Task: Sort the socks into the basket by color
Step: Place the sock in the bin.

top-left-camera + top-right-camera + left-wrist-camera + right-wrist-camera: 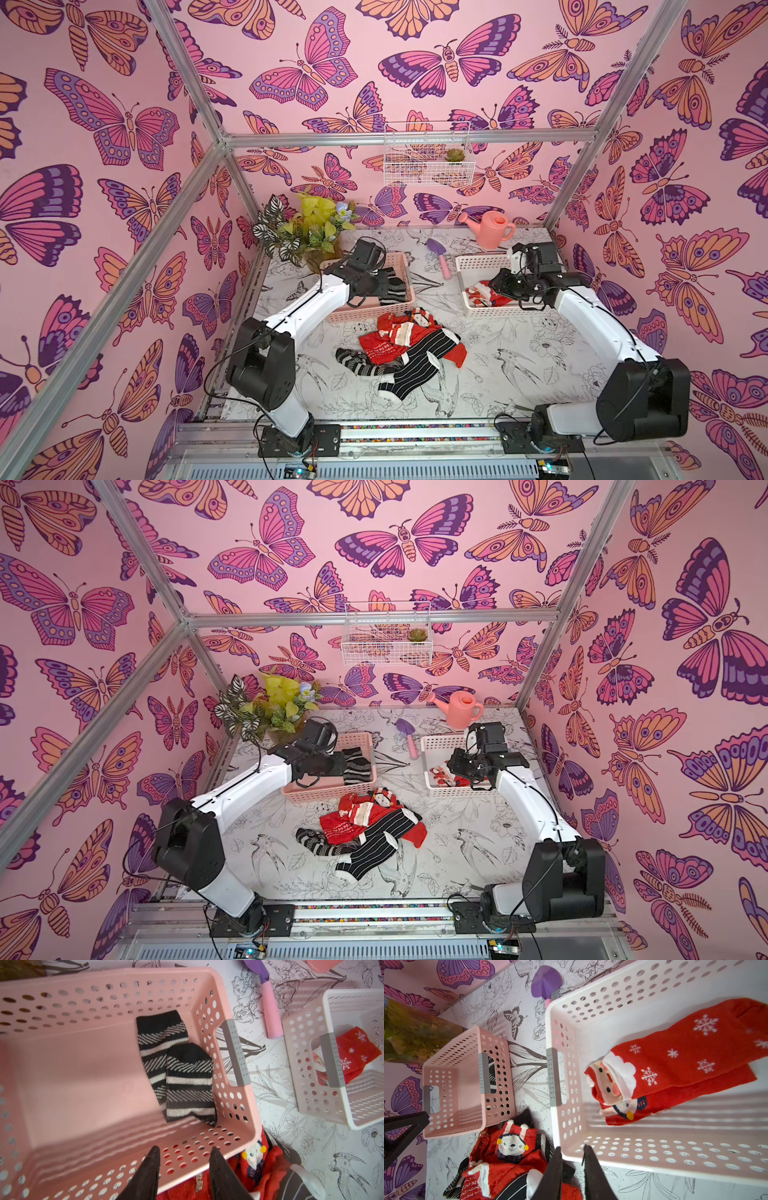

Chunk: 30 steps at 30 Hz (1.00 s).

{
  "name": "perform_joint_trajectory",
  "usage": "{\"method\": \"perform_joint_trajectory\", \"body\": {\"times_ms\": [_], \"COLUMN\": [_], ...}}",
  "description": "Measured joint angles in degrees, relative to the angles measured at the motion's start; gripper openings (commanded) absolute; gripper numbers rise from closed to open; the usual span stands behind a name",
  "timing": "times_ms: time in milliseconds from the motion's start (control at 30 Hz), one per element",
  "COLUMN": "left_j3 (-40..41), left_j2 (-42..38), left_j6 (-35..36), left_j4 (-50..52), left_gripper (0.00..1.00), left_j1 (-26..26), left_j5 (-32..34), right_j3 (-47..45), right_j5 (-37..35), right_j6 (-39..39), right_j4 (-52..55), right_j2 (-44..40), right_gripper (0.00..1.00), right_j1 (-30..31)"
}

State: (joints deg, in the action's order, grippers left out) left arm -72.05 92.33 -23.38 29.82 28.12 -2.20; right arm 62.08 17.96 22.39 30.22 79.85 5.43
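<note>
A pink basket [365, 318] stands at the back left and holds a black-and-white striped sock [178, 1068]. My left gripper [185, 1149] hangs over that basket's near wall, open, with nothing between its fingers. At the back right a white basket [482, 259] holds red socks [675, 1059] with snowflakes and a Santa face. My right gripper [573, 1147] is above this basket's near corner, its jaws a narrow gap apart and empty. A pile of red and black striped socks [409, 345] lies mid-table in both top views.
A potted plant [299, 228] fills the back left corner. A pink watering can [490, 228] and a purple trowel [440, 255] lie behind and between the baskets. A wire basket [428, 153] hangs on the back wall.
</note>
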Motion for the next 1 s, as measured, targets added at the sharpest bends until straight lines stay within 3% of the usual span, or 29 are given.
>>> {"method": "perform_joint_trajectory", "body": {"times_ms": [200, 467, 1000], "left_j3": [5.6, 6.9, 5.4], "left_j2": [-5.4, -9.6, -8.3], "left_j6": [-0.7, -1.6, -4.1], "left_j4": [1.4, 5.1, 13.2], "left_gripper": [0.55, 0.67, 0.83], "left_j1": [5.0, 14.9, 32.2], "left_j5": [0.9, 4.4, 9.5], "right_j3": [0.7, 1.8, 1.4], "right_j5": [-0.3, -0.5, -0.5], "right_j6": [-0.2, -0.7, -1.3], "right_j4": [1.3, 2.2, 3.5], "right_j2": [0.2, 0.2, -0.9], "right_gripper": [0.22, 0.22, 0.22], "right_j1": [1.4, 1.6, 1.8]}}
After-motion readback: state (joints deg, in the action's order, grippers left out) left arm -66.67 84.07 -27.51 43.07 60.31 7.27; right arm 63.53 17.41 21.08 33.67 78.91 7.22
